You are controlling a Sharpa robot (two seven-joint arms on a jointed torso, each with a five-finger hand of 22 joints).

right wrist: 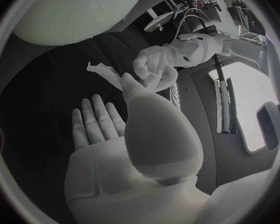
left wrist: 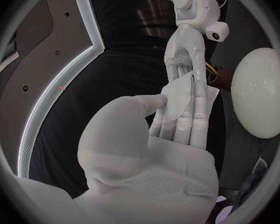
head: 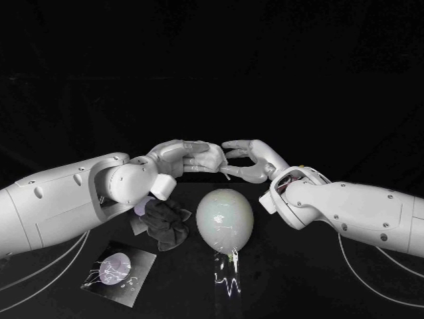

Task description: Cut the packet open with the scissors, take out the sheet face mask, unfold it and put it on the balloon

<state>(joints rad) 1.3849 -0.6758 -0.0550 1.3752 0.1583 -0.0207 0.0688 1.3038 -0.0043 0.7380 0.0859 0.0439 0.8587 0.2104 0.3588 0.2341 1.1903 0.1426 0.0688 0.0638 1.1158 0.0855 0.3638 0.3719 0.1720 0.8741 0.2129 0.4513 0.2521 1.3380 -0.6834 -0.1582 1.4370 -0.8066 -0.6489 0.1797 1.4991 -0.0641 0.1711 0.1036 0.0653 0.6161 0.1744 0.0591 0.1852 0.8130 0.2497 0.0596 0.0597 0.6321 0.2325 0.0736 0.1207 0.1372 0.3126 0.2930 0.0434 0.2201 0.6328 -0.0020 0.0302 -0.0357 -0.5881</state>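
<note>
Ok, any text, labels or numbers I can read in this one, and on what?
No readable text.
Dark square packet with the jellyfish picture: small pale marks, too blurred to read.
Pale oval balloon: none.
White folded sheet mask: none.

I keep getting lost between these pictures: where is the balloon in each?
Head view: balloon in the middle, just nearer than the right hand.
Left wrist view: balloon at the circle's rim, beside the right hand.
Right wrist view: balloon at the rim, beyond the sheet face mask.
Shared landmark: the right hand.
</note>
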